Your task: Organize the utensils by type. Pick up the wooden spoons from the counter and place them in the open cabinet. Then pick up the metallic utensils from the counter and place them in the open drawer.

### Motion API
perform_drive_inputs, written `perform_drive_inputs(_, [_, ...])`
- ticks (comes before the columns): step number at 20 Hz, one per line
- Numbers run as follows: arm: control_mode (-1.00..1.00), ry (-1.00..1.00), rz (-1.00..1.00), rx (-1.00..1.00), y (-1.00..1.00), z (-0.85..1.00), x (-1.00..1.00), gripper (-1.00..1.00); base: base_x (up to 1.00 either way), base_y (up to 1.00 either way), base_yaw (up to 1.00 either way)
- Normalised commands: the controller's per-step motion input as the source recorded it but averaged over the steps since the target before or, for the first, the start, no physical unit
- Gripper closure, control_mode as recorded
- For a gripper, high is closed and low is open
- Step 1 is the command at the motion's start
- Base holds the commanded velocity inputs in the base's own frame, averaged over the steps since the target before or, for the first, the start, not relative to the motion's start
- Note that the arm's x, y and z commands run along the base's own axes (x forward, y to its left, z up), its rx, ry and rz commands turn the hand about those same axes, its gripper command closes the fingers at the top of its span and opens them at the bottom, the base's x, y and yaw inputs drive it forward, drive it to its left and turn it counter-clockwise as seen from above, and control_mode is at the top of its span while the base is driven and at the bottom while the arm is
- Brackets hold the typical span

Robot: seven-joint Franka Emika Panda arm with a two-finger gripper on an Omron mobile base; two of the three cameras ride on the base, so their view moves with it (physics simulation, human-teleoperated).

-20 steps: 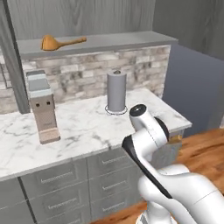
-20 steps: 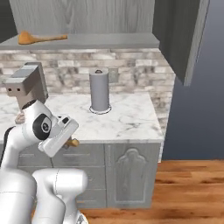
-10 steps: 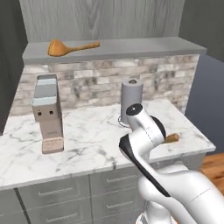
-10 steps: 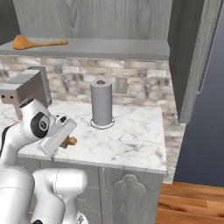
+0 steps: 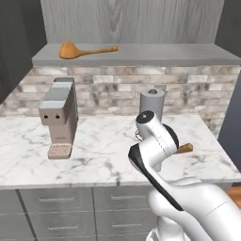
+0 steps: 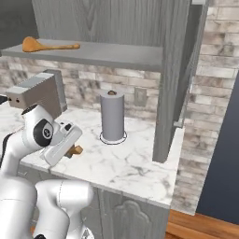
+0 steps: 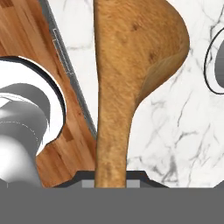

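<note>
Above the counter (image 7: 175,131), hand (image 7: 111,177) clamped on a wooden spoon (image 7: 131,70).

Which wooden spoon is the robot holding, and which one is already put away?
The gripper holds the wooden spoon over the counter; its handle end pokes out beside the arm. The other wooden spoon lies up on the cabinet shelf, touched by nothing.

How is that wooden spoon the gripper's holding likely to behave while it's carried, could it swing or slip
The wooden spoon looks rigid, so it probably won't flex. The gripper pinches it low on the handle with the wide bowl far out, so it may pivot if jolted. Its matte grain suggests decent friction, and it is probably light for its size.
</note>
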Motion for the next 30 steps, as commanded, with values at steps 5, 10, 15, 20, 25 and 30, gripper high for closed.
perform_drive_inputs(5, [1.0,0.0,0.0,0.0,0.0,0.0,0.0,1.0,0.48,-0.47,0.23])
perform_drive_inputs(10, [1.0,0.0,0.0,0.0,0.0,0.0,0.0,1.0,0.35,-0.3,0.12])
perform_drive_inputs(15, [-1.0,0.0,0.0,0.07,-0.04,0.0,0.0,1.0,0.02,-0.1,0.01])
perform_drive_inputs(20, [-1.0,0.0,0.07,0.02,0.0,0.25,-0.02,1.0,0.0,0.0,0.0])
perform_drive_inputs(25, [-1.0,0.01,0.19,0.0,0.0,0.48,-0.01,1.0,0.0,0.0,0.0])
perform_drive_inputs(30, [-1.0,0.01,0.27,0.0,0.0,0.5,0.0,1.0,0.0,0.0,0.0])
